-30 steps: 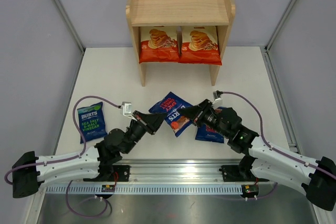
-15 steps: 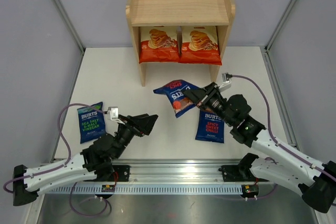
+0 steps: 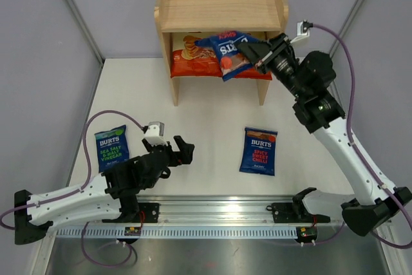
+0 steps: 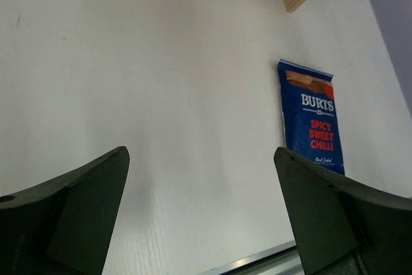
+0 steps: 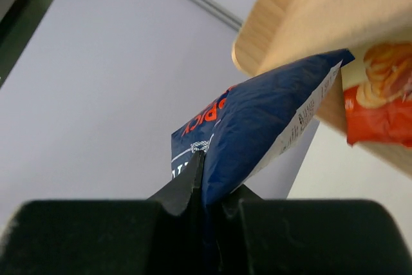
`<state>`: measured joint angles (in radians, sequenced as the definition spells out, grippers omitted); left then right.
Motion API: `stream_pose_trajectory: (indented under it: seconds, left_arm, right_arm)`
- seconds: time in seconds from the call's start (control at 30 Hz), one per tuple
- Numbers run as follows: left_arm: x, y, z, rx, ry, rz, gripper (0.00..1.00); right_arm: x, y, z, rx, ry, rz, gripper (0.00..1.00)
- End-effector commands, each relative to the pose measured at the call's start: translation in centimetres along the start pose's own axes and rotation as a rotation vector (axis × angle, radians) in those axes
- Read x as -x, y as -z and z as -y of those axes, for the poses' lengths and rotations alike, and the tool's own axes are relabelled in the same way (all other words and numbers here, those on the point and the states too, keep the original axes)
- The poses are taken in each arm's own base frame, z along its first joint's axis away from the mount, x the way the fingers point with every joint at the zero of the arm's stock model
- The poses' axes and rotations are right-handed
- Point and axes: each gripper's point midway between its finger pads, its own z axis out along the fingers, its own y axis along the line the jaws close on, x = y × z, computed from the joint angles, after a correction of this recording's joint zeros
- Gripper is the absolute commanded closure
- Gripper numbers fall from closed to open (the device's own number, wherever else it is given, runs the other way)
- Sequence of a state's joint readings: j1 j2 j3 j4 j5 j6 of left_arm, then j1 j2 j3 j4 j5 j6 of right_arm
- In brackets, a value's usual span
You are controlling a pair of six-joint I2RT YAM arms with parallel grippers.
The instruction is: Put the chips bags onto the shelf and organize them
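From above, the held dark blue bag [image 3: 230, 53] covers most of the right cassava bag [image 3: 261, 74] and a corner of the left cassava bag [image 3: 187, 59]; the shelf [image 3: 219, 11] shows its lower tier at the front, below the top board. At the right wrist, the bag's gripped edge vanishes between the right gripper's fingers [image 5: 183, 188] — its lettering only partly readable; the right gripper's fingers run off the bottom edge.

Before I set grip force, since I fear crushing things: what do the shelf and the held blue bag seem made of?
The shelf: pale wood, matte, seemingly unvarnished; grain lines show on top. The blue bag in the right gripper: probably thin printed plastic film, slightly glossy; it creases and shows a flat sealed edge.
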<state>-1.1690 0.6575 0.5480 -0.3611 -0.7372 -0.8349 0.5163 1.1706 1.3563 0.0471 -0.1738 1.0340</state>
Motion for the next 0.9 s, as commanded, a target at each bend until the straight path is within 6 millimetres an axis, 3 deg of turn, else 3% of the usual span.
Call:
stream_pose_trajectory:
  seconds: [0.0, 0.03, 0.07, 0.1, 0.13, 0.2, 0.23, 0.3, 0.33, 0.4, 0.43, 0.57, 0.87]
  left_arm:
    - [0.2, 0.3, 0.6, -0.007, -0.049, -0.042, 0.01]
    - [0.2, 0.4, 0.7, -0.013, -0.052, -0.044, 0.01]
    - [0.3, 0.5, 0.8, -0.018, -0.053, -0.046, 0.01]
    - [0.3, 0.5, 0.8, -0.023, -0.054, -0.047, 0.01]
    - [0.5, 0.7, 0.9, -0.03, -0.054, -0.045, 0.01]
    - [0.7, 0.9, 0.9, -0.037, -0.051, -0.041, 0.01]
    - [0.9, 1.1, 0.8, -0.044, -0.047, -0.036, 0.01]
    - [0.9, 1.3, 0.6, -0.042, -0.047, -0.034, 0.01]
    - [0.8, 1.4, 0.3, -0.037, -0.052, -0.039, 0.01]
    - [1.2, 1.8, 0.1, -0.039, -0.043, -0.03, 0.01]
    - [1.1, 1.9, -0.2, -0.035, -0.048, -0.034, 0.01]
    - [1.7, 2.7, -0.6, -0.044, -0.035, -0.021, 0.01]
    - [2.0, 3.3, -1.0, -0.051, -0.035, -0.028, 0.01]
  right_arm:
    - [3.1, -2.0, -0.1, -0.021, 0.044, 0.014, 0.88]
    - [4.6, -2.5, -1.7, 0.008, 0.053, 0.039, 0.88]
    - [5.4, -3.0, -1.3, -0.011, 0.056, 0.051, 0.88]
    - [6.4, -4.3, 0.3, -0.042, 0.054, 0.063, 0.88]
    - [7.7, -4.7, -0.9, -0.016, 0.065, 0.088, 0.88]
    - [8.8, -6.6, 1.0, -0.05, 0.061, 0.103, 0.89]
    - [10.2, -6.9, 0.2, -0.036, 0.085, 0.136, 0.89]
    - [11.2, -8.6, 2.7, -0.091, 0.081, 0.155, 0.9]
    - [12.3, -8.8, 2.5, -0.09, 0.095, 0.181, 0.9]
    - [13.2, -9.8, 4.9, -0.159, 0.091, 0.216, 0.9]
    - [14.2, -9.8, 5.1, -0.178, 0.105, 0.255, 0.91]
    - [14.6, -10.1, 8.0, -0.281, 0.079, 0.291, 0.92]
    - [15.7, -7.2, 12.8, -0.512, -0.005, 0.433, 0.92]
